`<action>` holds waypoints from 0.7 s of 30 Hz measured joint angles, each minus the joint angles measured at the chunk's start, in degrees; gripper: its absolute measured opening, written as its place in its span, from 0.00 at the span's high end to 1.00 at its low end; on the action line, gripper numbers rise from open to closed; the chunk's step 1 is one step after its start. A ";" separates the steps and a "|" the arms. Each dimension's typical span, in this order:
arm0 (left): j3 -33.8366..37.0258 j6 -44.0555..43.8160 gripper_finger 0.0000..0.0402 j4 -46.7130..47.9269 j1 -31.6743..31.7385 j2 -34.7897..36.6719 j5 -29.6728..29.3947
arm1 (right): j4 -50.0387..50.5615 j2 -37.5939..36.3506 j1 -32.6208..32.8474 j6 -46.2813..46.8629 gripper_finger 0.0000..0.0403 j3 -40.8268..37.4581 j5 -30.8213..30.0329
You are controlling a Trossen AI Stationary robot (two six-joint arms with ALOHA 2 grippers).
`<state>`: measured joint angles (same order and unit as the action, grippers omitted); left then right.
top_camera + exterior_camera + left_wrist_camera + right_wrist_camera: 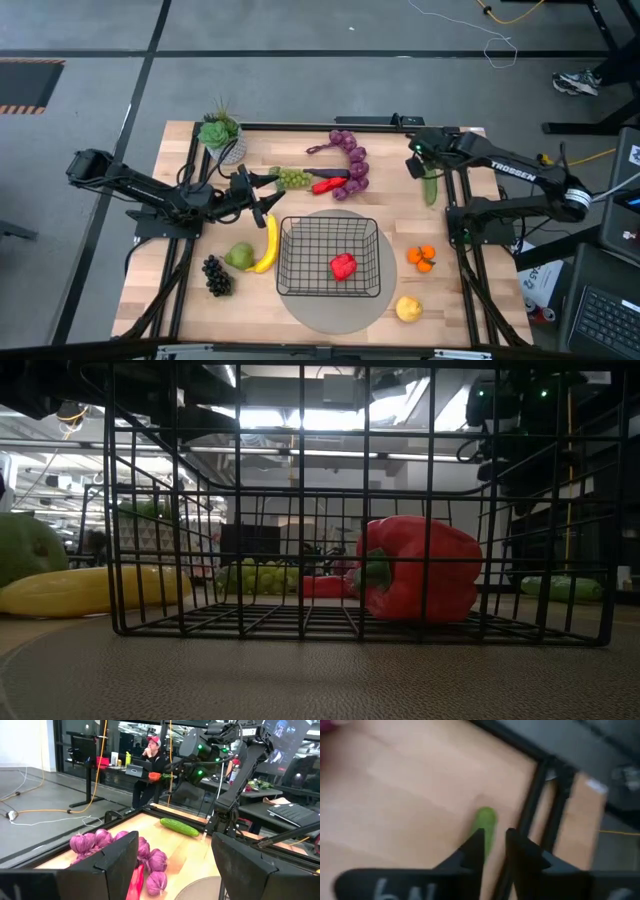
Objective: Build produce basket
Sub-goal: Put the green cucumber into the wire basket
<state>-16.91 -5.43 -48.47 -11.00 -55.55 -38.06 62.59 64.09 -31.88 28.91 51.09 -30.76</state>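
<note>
The black wire basket [330, 258] stands on a round grey mat and holds one red pepper [343, 265]. My left gripper [268, 192] is open and hovers by the green grapes [292, 178] and a second red pepper [328, 185]. That pepper [135, 880] shows low between its fingers, with the purple onions beside it. My right gripper [495, 837] is open by a narrow gap, above one end of the cucumber [486, 822], which lies flat on the table [430, 187]. Banana [268, 245], pear [240, 256] and dark grapes [216, 275] lie left of the basket. Orange pieces [422, 258] and lemon [408, 308] lie to its right.
A white pot with a green succulent [220, 135] stands at the table's far left corner. Black frame rails run along the table's left and right edges [455, 215]. A person sits at a desk in the room beyond [150, 760].
</note>
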 joint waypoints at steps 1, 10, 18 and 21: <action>0.00 0.00 0.38 0.00 0.00 0.00 0.00 | -0.04 0.40 0.00 0.58 0.74 0.00 -1.25; 0.00 -0.09 0.38 0.00 0.00 0.00 0.00 | -0.09 2.73 0.00 2.82 0.56 0.00 -4.70; 0.00 -0.38 0.38 0.00 0.00 0.00 0.00 | 0.53 2.93 0.01 2.35 0.54 0.00 -3.72; 0.00 -0.46 0.38 0.00 -0.04 0.00 0.01 | 0.22 2.93 -1.16 4.65 0.54 0.00 0.31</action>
<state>-16.91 -5.89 -48.47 -11.05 -55.55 -38.05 62.81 67.02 -33.04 33.56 51.09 -30.45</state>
